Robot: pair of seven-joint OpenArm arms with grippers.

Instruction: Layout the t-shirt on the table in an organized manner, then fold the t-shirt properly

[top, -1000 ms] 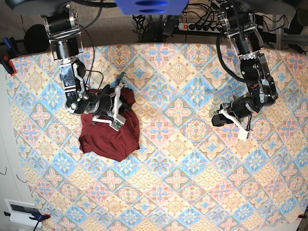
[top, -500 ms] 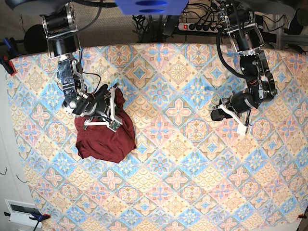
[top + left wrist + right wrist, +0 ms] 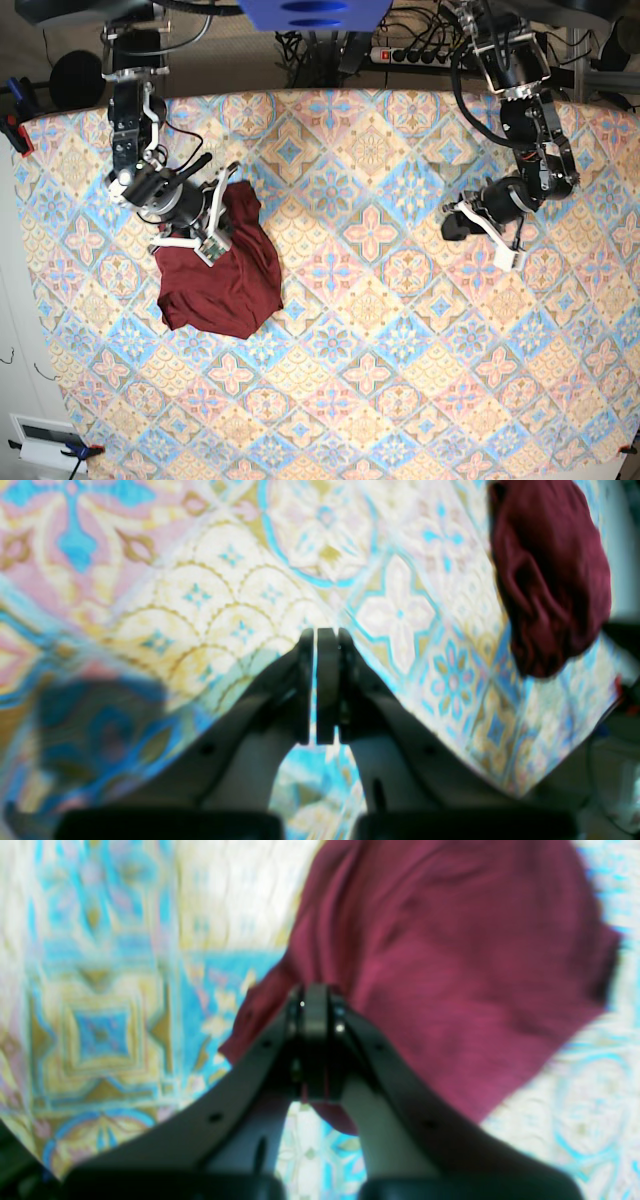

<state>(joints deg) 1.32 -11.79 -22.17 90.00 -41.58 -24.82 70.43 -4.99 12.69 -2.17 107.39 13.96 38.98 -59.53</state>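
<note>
A: What is at the far left of the base view?

B: The right gripper, over the upper edge of the t-shirt. Its jaws are pressed together with nothing between them; the right wrist view shows the fabric lying below the fingers.

A: And the shirt itself?

B: Bunched in a crumpled heap on the left part of the table, its upper end below that gripper, all of it lying on the patterned cloth.

A: Moving right?

B: Bare diamond tiles across the middle, then the left gripper near the right edge, well apart from the shirt. Its jaws are closed flat against each other with nothing between them, as the left wrist view shows, and it hangs above the tiles.
</note>
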